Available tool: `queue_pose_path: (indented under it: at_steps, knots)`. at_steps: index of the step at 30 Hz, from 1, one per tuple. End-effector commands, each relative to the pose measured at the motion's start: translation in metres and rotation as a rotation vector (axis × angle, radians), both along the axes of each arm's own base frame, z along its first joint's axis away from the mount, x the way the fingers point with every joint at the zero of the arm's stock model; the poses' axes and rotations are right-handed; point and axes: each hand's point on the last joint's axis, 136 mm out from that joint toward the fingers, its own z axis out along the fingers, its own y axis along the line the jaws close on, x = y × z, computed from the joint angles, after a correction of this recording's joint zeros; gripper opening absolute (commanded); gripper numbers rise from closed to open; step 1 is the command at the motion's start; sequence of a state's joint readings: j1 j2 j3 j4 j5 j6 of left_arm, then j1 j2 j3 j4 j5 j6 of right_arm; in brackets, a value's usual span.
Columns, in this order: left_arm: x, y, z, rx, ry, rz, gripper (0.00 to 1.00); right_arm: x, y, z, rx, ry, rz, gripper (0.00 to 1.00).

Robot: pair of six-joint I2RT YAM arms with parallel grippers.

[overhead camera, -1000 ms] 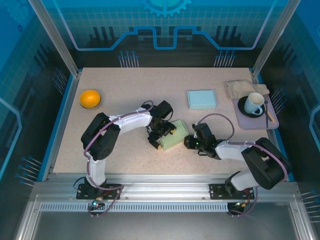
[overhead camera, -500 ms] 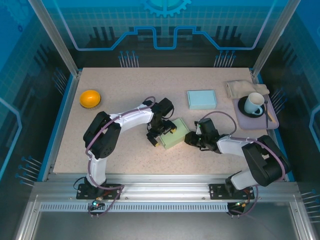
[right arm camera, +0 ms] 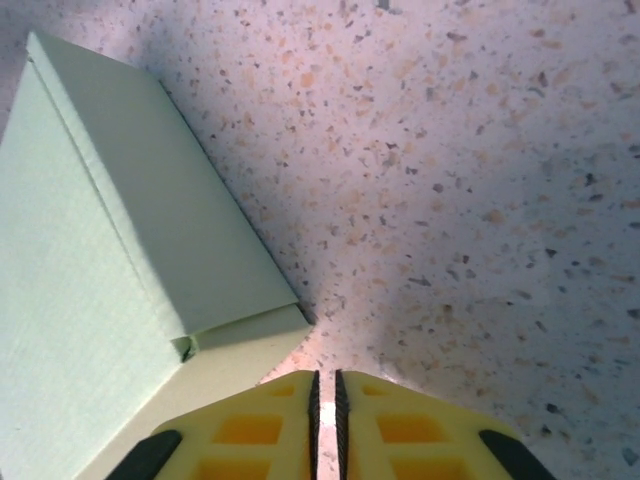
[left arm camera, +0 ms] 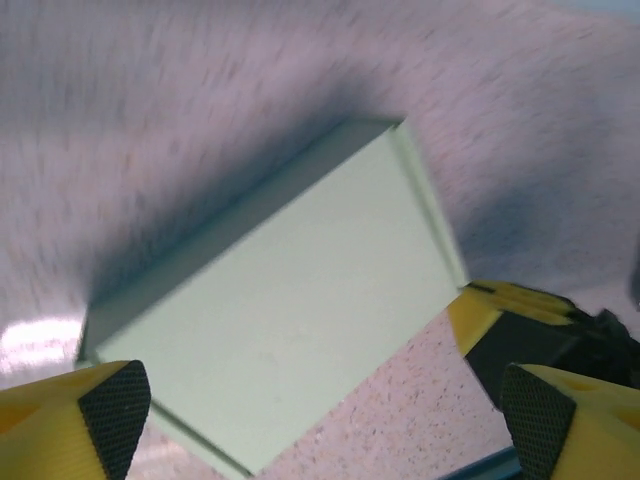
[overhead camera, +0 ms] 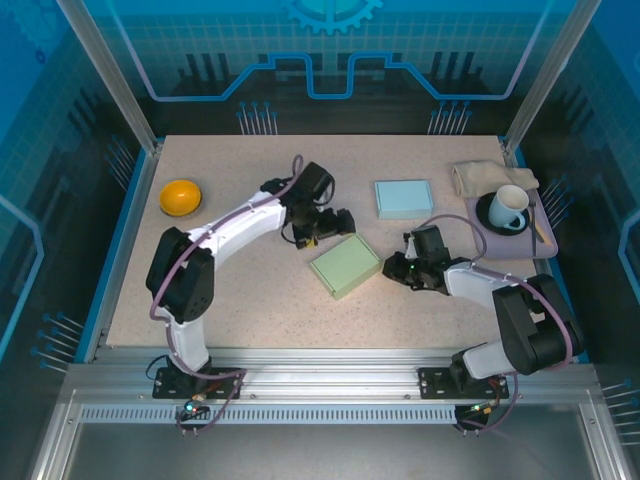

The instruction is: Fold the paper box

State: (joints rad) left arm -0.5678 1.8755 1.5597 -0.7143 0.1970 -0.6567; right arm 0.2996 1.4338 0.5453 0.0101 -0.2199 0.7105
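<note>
Both arms have backed off the green paper box (overhead camera: 345, 265) since a second ago. The left gripper (overhead camera: 338, 222) had been sitting on it and has now lifted away toward the upper middle of the frame. The right gripper (overhead camera: 398, 268) has slid out to the box's right side.

Starting nearest us, the box lies flat on the table (overhead camera: 250, 300) at centre frame, lid down, and it looks pretty much closed. On the right wrist view the right fingers are pinched together with nothing between them. They're parked just beside the box's corner, where a side flap seam shows, and we can't tell if they actually touch it. Just past the box, the left jaws hang spread wide and empty above it.

Further back are a blue box (overhead camera: 404, 198), an orange bowl (overhead camera: 180, 196) at the left, and a mug (overhead camera: 510, 208) on a tray (overhead camera: 500, 247) at the right.

If that corner flap still needs seating, we reckon it's best to nudge it low and square with the closed right tips. The left should come down to pin the lid so the box doesn't skate or spin.
</note>
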Motion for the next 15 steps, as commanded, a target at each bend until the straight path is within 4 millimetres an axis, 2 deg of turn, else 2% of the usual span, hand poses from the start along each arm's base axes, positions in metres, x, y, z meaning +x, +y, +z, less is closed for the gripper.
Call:
queue_pose_path:
  at_steps: [1, 3, 7, 11, 15]
  knots:
    - [0.033, -0.003, -0.002, 0.007, -0.19, -0.288, 0.91, 0.0, 0.007, -0.001, 0.072, 0.042, -0.008, 0.11]
    - [0.038, -0.006, -0.024, 0.005, -0.172, -0.349, 0.87, 0.004, 0.013, -0.002, 0.112, 0.042, -0.016, 0.11]
    - [0.041, -0.026, -0.053, -0.103, -0.122, -0.397, 0.83, 0.011, 0.02, -0.005, 0.163, 0.04, -0.027, 0.11]
    - [0.038, -0.044, -0.063, -0.185, -0.091, -0.392, 0.79, 0.021, 0.026, -0.004, 0.188, 0.008, -0.017, 0.11]
    - [0.022, -0.064, -0.069, -0.225, -0.075, -0.417, 0.78, 0.033, 0.036, -0.002, 0.22, -0.015, 0.007, 0.11]
